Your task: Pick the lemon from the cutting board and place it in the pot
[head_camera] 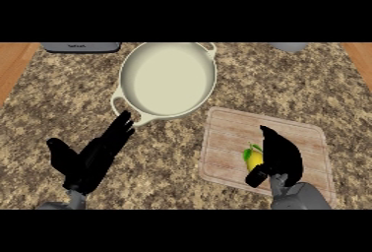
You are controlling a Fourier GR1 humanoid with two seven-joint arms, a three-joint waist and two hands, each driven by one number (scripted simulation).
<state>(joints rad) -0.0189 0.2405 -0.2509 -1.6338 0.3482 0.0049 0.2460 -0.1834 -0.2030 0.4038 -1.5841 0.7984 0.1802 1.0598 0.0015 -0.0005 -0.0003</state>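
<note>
A yellow lemon [253, 158] with a green leaf lies on the pale wooden cutting board [232, 133] at the right. My right hand [280, 156] lies over its right side, fingers pointing up the board and thumb below the fruit; part of the lemon is hidden, and the fingers look fairly straight rather than wrapped round it. The cream pot [167, 78] with two small handles sits at the upper middle, with nothing inside. My left hand [94, 157] rests open at the lower left, its fingertips close to the pot's near handle.
The granite counter [65, 98] runs between wooden strips at the left and right edges. A grey appliance [80, 47] sits at the back left, and a grey object [291, 47] at the back right.
</note>
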